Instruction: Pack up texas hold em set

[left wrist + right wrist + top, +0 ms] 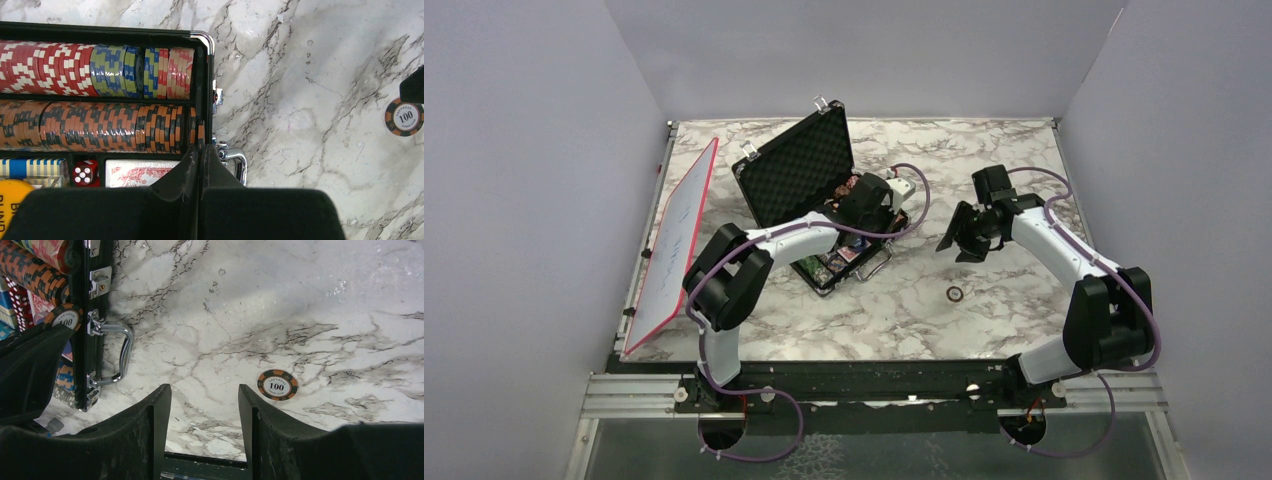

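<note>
— Where's the briefcase?
— On the table, left of its middle, lid raised on the far-left side. The board leans along the table's left edge, beside it.
— Inside?
— Two chip rows lie side by side; next to them, a die sits beside the cards.
— Outside?
— One loose chip lies on the table, right of the briefcase and nearer.

Left arm extended forward; left gripper tipped down, fingers pinched on an orange-black chip. Right arm bent at elbow; right gripper lowered, jaws half open.
</note>
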`<action>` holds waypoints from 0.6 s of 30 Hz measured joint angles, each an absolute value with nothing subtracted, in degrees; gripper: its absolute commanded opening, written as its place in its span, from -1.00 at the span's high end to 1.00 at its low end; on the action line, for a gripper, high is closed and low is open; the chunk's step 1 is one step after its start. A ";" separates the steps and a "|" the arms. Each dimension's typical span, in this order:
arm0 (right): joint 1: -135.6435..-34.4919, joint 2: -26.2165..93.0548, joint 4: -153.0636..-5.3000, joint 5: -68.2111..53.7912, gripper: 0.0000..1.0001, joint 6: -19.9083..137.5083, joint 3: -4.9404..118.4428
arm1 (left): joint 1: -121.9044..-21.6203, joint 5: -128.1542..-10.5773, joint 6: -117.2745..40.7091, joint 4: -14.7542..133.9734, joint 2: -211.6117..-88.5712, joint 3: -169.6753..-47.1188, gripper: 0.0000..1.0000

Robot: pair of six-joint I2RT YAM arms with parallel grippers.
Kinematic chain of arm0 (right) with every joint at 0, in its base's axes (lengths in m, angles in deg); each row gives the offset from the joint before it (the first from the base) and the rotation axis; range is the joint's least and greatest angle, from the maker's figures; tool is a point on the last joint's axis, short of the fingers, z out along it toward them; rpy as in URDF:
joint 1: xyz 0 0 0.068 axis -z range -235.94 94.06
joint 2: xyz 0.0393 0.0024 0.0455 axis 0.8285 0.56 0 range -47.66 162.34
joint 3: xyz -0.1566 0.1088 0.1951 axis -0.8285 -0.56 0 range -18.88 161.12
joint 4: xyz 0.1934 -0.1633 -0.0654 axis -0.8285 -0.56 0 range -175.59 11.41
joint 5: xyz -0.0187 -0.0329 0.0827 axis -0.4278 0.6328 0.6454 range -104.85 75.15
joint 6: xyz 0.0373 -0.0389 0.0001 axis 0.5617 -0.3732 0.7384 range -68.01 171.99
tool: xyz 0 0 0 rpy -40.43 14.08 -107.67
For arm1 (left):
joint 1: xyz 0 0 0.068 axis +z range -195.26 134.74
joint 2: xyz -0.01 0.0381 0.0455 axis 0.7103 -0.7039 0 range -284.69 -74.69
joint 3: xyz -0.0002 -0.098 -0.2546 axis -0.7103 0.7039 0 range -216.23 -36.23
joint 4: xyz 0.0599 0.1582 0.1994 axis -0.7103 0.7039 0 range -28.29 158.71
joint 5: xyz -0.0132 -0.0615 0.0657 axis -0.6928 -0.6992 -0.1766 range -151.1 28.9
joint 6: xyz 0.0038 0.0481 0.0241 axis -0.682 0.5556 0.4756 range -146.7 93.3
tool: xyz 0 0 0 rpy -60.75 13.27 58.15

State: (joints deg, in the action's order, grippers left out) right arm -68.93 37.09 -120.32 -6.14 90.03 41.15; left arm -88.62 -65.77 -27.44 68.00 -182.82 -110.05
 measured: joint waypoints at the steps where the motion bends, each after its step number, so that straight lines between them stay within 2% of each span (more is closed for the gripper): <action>1: -68.93 37.09 -120.32 -6.25 -0.08 89.96 41.15 | -88.62 -65.40 -27.26 68.08 -182.84 -110.07 1.00; 18: -68.93 37.07 -120.28 -6.40 -0.03 89.85 40.93 | -87.70 -62.08 -27.33 71.28 -185.42 -116.37 1.00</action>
State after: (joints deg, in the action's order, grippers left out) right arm -68.93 37.07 -120.28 -6.40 89.85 40.93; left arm -87.70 -62.08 -27.33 71.28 -185.42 -116.37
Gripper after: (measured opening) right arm 0.516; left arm 0.018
